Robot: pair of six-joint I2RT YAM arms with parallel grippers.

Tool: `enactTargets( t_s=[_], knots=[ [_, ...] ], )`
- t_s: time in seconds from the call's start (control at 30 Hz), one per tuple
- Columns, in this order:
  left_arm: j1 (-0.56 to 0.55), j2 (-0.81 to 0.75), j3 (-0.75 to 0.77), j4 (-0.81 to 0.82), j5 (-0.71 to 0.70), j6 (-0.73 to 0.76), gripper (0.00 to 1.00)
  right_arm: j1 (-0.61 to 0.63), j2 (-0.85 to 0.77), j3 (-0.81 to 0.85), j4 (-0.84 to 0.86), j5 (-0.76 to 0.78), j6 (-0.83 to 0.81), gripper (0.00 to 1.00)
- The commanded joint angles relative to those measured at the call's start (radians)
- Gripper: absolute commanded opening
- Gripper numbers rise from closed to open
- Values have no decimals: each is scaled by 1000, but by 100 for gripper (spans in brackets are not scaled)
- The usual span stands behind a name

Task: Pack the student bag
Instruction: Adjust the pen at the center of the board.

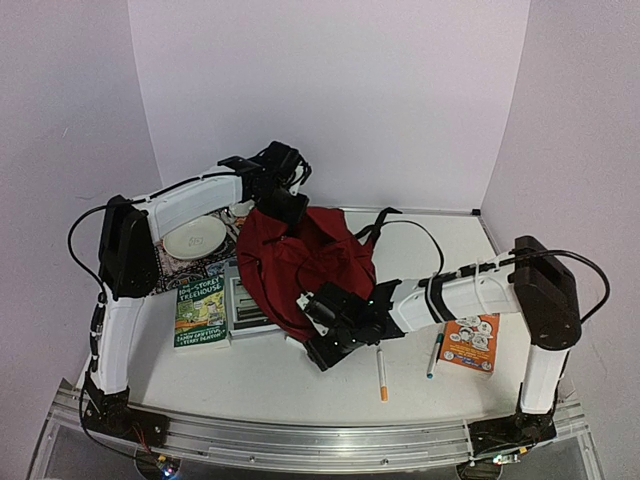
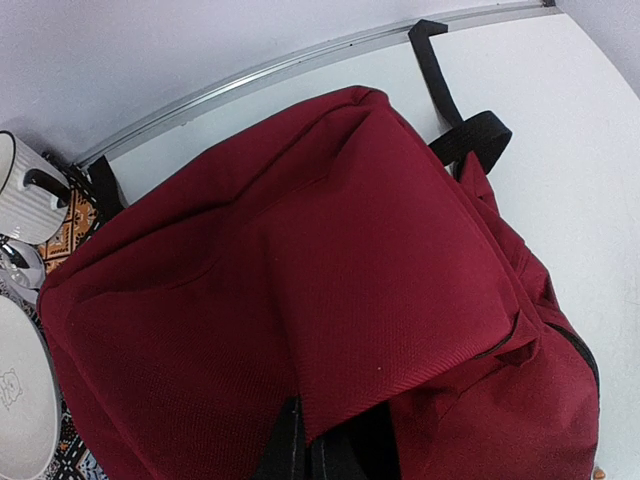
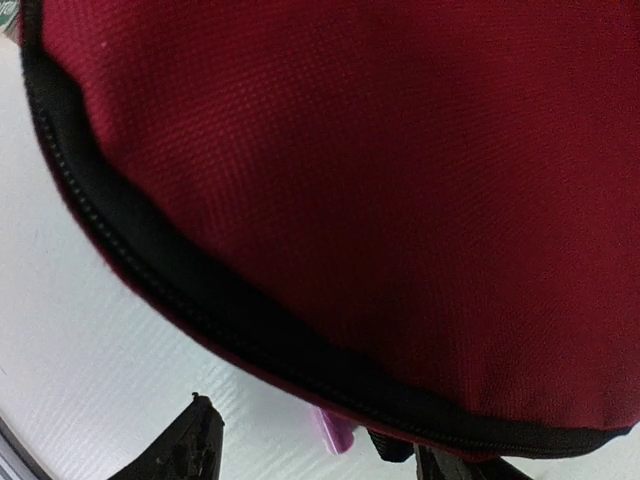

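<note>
**Student bag (image 1: 315,262) heaped at the centre of the counter (image 1: 280,385), an arm at each end.**
The left end effector (image 1: 285,210), at the bag's upper-left corner, pinches a fold of red fabric, jaws narrow. The right end effector (image 1: 320,328), at the bag's lower edge, stands wide, its fingers (image 3: 190,445) just below the black zipped rim.

Overhead; both wrists close on bag (image 2: 330,300)

place: robot lab cell | evidence: plain white walls (image 1: 330,90), white table (image 1: 270,385), aluminium mounting rail (image 1: 300,440)
</note>
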Motion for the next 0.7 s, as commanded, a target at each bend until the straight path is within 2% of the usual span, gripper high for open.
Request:
enactTargets(
  t_s=[0.0,0.17,0.33,0.4,0.47,0.67],
  knots=[
    [2,24,33,76,38,6,0,2,52,75,0,-54,-45,64],
    [5,59,35,90,44,12,0,2,99,99,0,-67,-50,63],
    [10,75,31,95,49,12,0,1,132,102,-1,-48,-45,53],
    [14,75,24,97,38,15,0,2,128,87,-16,-51,-34,45],
    [19,72,13,99,28,18,0,2,103,52,-37,-50,-18,31],
    [28,70,-17,108,14,23,0,2,-32,-57,-128,-123,10,15]
  ],
)
